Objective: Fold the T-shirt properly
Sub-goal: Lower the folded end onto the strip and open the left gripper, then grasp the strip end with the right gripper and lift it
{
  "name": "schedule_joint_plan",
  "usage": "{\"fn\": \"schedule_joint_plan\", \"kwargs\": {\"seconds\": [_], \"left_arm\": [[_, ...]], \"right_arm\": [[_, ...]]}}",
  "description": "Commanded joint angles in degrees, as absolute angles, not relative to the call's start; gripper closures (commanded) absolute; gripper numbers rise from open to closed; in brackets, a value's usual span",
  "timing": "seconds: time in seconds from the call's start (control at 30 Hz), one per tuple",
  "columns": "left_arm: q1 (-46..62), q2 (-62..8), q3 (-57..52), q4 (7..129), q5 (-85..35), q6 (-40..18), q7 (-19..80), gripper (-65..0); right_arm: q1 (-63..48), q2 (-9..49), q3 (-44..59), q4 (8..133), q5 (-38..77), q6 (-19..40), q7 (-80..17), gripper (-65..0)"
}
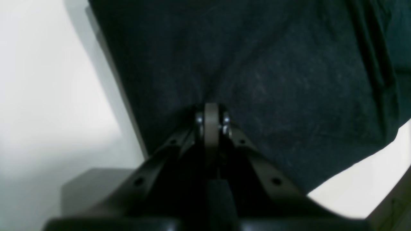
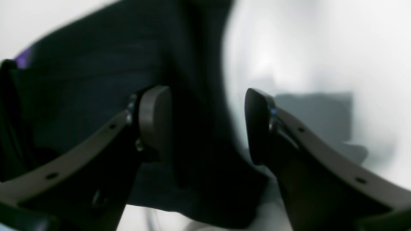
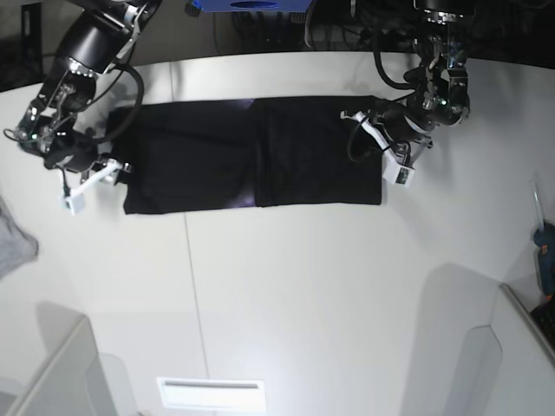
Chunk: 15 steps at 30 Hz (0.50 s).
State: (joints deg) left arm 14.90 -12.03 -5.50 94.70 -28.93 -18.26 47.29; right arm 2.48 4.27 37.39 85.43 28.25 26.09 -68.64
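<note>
Closest to you in the left wrist view, your left gripper (image 1: 212, 120) has its jaws pressed together with black cloth of the T-shirt (image 1: 257, 73) bunched right at the tips, so it reads as pinched on the shirt's edge. In the right wrist view, your right gripper (image 2: 205, 125) stands with its jaws spread wide apart; a fold of the shirt (image 2: 96, 73) runs up between them, but the pads (image 2: 155, 118) are not pressing on it, and a sliver of purple print shows at the far left of the cloth. Further out, the base view shows the shirt (image 3: 251, 156) lying flat on the white table (image 3: 286, 295) as a long dark band, plain side up, with a seam-like line near its middle where one layer seems to overlap another. The left gripper (image 3: 386, 139) sits at the band's end on that view's right, the right gripper (image 3: 87, 165) at the opposite end. You look to be partway: the sleeves and sides appear already turned in to make the narrow strip, and what remains is to bring one end over the other and flatten the stack. At the far left edge a grey cloth (image 3: 16, 247) lies well apart from the work.
</note>
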Motion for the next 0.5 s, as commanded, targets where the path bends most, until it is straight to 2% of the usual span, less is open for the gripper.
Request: {"fn": "schedule_joint_plan", "kwargs": {"seconds": [0.0,0.23,0.47], "left_arm": [[15.2,-12.8,-5.8,94.5,-25.5,-16.7,49.8,0.0],[15.1,-13.1,-5.8,94.5,-25.5,-16.7,49.8,0.0],[15.1,-13.1,-5.8,94.6,-25.5,-16.7,49.8,0.0]], "right_arm": [[3.5,5.1,37.5,86.3,29.4,26.4,-67.7,-34.5],[3.6,5.6,37.7,80.1,34.2,29.8,-70.0,-34.7],[2.4,5.1,37.1,78.5,35.6,30.3,-70.3,-34.7]]}}
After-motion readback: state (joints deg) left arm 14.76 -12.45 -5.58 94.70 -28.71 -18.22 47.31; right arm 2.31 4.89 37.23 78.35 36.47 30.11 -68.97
